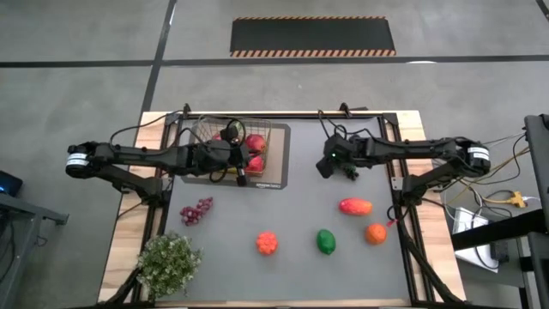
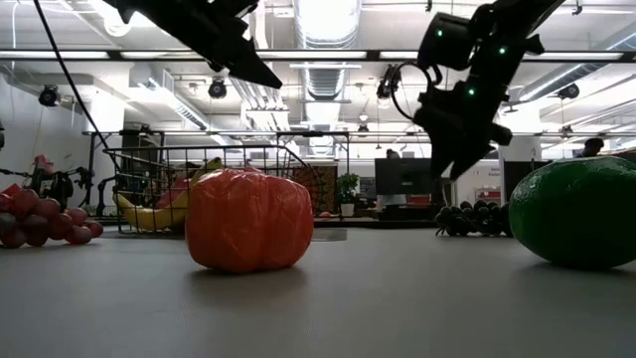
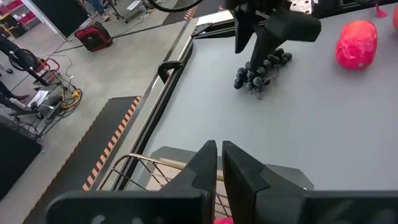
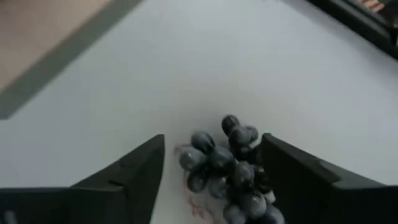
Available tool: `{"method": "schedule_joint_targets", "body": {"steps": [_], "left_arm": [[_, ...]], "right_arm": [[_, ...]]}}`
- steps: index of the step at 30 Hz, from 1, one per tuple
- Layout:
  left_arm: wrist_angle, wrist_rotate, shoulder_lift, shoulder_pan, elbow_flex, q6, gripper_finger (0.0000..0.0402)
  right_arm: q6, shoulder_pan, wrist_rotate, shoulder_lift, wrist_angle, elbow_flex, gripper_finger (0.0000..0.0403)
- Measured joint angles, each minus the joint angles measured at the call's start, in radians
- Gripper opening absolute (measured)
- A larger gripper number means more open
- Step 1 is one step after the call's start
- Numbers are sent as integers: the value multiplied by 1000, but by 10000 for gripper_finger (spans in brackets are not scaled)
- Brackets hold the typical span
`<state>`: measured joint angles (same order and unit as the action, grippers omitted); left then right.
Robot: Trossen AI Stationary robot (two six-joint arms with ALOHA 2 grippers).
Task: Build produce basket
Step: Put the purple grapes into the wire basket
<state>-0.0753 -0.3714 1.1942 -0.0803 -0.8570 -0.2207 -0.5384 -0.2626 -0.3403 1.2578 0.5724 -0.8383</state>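
Produce lies partly gathered and partly scattered on the grey surface (image 1: 283, 206). The wire basket (image 1: 230, 148) stands on a flat dark mat (image 1: 276, 167) at the far left part of the surface; the high view shows red fruit (image 1: 255, 143) inside it, and the low view shows a yellow banana (image 2: 149, 215) behind its mesh.

The left end effector (image 1: 233, 154) hangs over the basket. In the left wrist view its two dark fingers (image 3: 205, 163) stand nearly together with only a thin slit between them and nothing held, above the basket's rim.

The right end effector (image 1: 330, 166) is at the far right part of the surface, above a bunch of black grapes (image 4: 233, 168). The right wrist view shows its fingers (image 4: 134, 174) spread wide to either side of the bunch; the grapes lie on the surface between them, not gripped.

Nearer the front, from left to right, lie purple-red grapes (image 1: 196, 211), an orange-red fruit (image 1: 267, 243), a green lime (image 1: 326, 241), and an orange (image 1: 375, 233), with a red and orange mango (image 1: 355, 206) just behind the orange. A leafy potted plant (image 1: 168, 263) sits at the front left corner.
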Motion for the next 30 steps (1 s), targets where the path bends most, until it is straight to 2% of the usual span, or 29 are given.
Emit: {"method": "schedule_joint_targets", "body": {"steps": [7, 15, 22, 30], "left_arm": [[0, 0, 0, 0, 0, 0, 8], [-2, 0, 0, 0, 0, -2, 8], [-2, 0, 0, 0, 0, -2, 8], [-2, 0, 0, 0, 0, -2, 8]], "right_arm": [[-14, -1, 2, 74, 29, 0, 309], [-13, -11, 4, 198, 32, 0, 320], [0, -11, 4, 265, 36, -18, 275], [1, -11, 9, 264, 44, -41, 169]]}}
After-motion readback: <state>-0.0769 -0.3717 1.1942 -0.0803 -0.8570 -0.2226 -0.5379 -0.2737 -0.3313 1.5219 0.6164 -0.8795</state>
